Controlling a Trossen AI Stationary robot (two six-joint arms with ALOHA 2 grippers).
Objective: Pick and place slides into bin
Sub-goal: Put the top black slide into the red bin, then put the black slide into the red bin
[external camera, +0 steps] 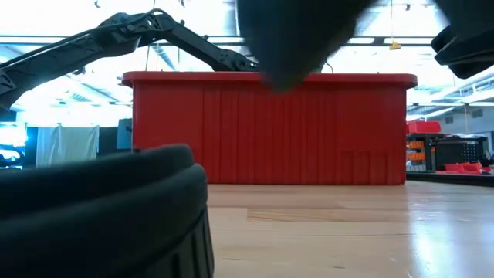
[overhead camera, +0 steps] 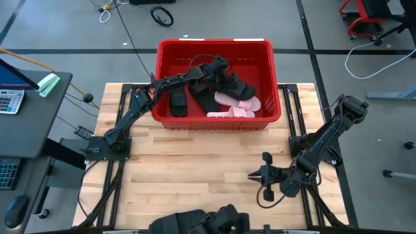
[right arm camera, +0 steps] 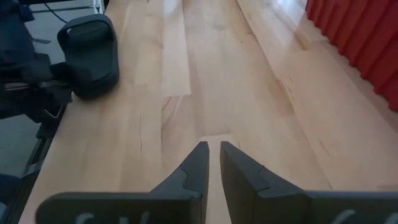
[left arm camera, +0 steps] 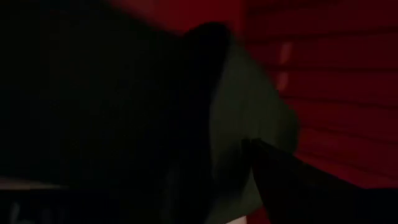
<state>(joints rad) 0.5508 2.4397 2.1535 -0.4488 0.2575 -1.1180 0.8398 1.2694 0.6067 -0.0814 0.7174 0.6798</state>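
The red bin [overhead camera: 214,84] stands at the table's far middle. It holds two pink slides [overhead camera: 235,104] and black slides [overhead camera: 177,103], [overhead camera: 208,101]. My left gripper [overhead camera: 220,67] reaches into the bin from the left. It is over another black slide [overhead camera: 238,86], which fills the left wrist view [left arm camera: 155,112]. My right gripper [overhead camera: 255,174] hovers shut and empty over the table's near right part [right arm camera: 214,155]. One black slide [right arm camera: 90,53] lies sole-down at the table's near edge [overhead camera: 227,218], close in front of the low camera [external camera: 100,208]. My left gripper is shut on the black slide inside the bin. One finger [left arm camera: 292,186] lies against the slide's edge [left arm camera: 242,124]. The slide itself hides the other finger and the place of contact. The gripper comes slanting down from the table's left.
Bare wooden table [overhead camera: 195,162] lies between the bin and the near edge. The bin's tall ribbed front wall [external camera: 270,131] faces the near side. Both arm bases [overhead camera: 104,146], [overhead camera: 305,156] stand at the table's sides. A desk with a calculator [overhead camera: 10,101] stands off the left.
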